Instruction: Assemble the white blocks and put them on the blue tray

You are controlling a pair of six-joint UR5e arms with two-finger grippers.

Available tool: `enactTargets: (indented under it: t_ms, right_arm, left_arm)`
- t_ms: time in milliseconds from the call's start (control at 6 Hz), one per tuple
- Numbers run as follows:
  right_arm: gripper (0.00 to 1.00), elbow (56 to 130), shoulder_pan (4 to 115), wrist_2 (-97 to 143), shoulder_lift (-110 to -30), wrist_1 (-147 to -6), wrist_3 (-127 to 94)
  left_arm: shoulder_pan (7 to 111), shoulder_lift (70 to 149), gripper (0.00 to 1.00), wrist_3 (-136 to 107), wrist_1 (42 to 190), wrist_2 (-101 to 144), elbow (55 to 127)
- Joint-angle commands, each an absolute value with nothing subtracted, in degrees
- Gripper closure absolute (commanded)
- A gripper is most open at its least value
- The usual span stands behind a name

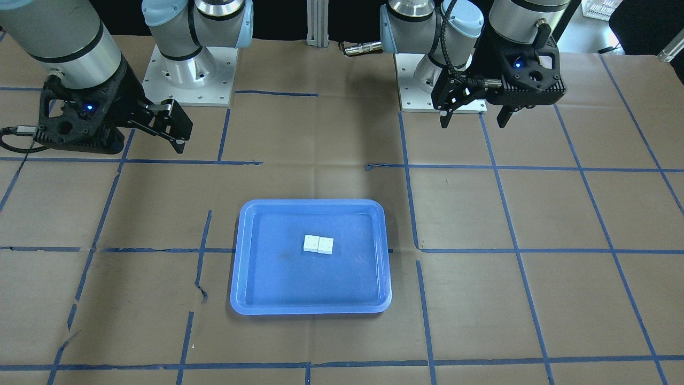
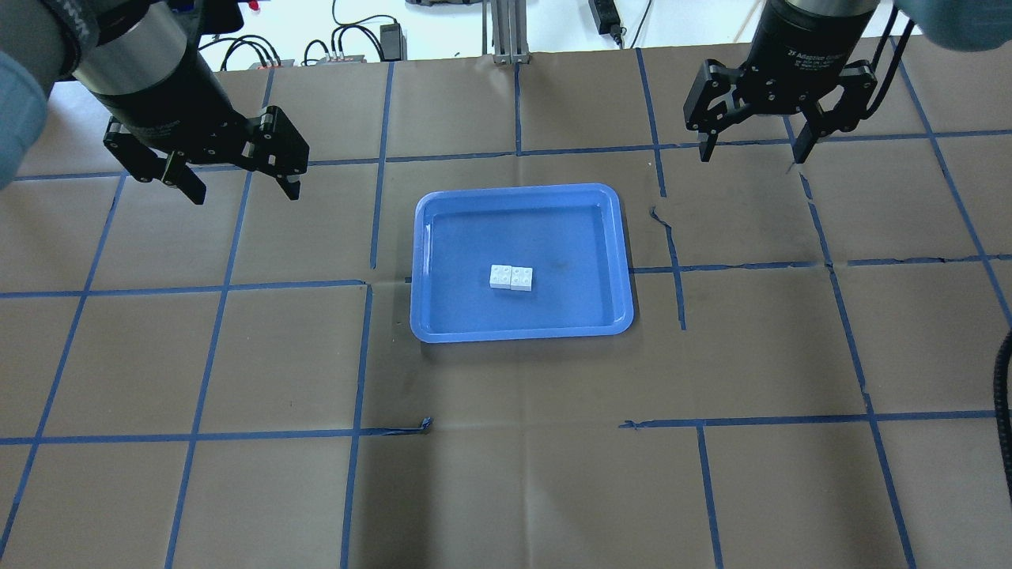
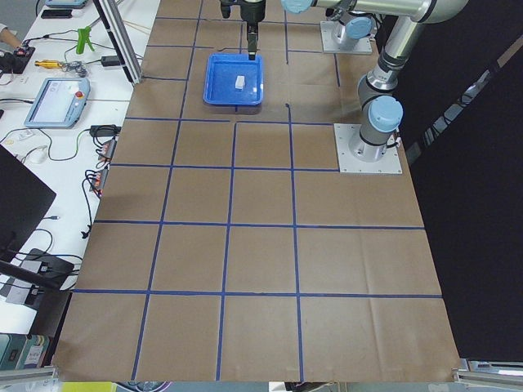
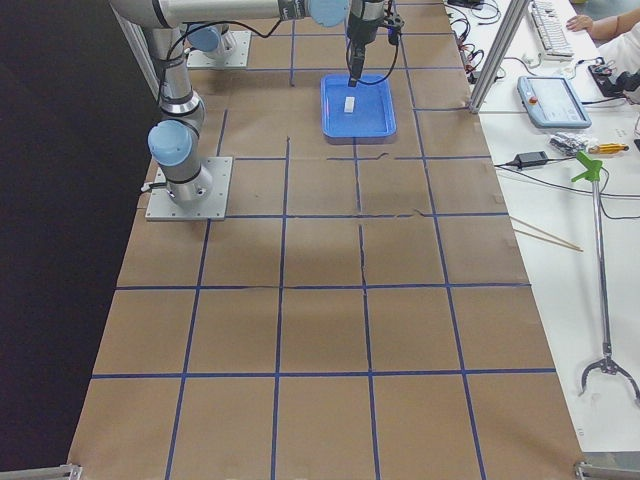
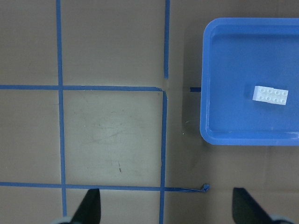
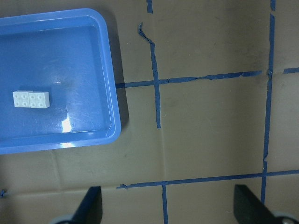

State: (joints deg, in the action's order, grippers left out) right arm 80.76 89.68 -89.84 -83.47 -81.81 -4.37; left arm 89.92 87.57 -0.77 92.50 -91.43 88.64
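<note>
The two white blocks (image 2: 511, 277) lie side by side, touching, in the middle of the blue tray (image 2: 522, 332). They also show in the front view (image 1: 318, 244) on the tray (image 1: 310, 307), in the left wrist view (image 5: 270, 95) and in the right wrist view (image 6: 31, 99). My left gripper (image 2: 243, 190) is open and empty, held above the table to the tray's left. My right gripper (image 2: 751, 156) is open and empty, above the table to the tray's right. In the front view the left gripper (image 1: 473, 122) is at the right and the right gripper (image 1: 180, 140) at the left.
The table is covered in brown paper with a grid of blue tape (image 2: 371, 284). The two arm bases (image 1: 187, 80) (image 1: 438, 85) stand at the robot's side. Benches with tools and cables (image 3: 57, 90) run along the table's far side.
</note>
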Motion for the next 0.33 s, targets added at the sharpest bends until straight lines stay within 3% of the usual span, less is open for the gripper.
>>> enactTargets:
  t_ms: [0, 167]
  right_arm:
    - [0.0, 80.9, 89.6, -90.2, -83.5, -81.8, -4.4]
    - [0.0, 80.9, 89.6, -90.2, -83.4, -81.8, -4.3]
  left_arm:
    - [90.4, 87.5, 0.0, -0.3, 92.5, -91.3, 88.7]
    - [90.4, 87.2, 0.0, -0.3, 92.5, -91.3, 88.8]
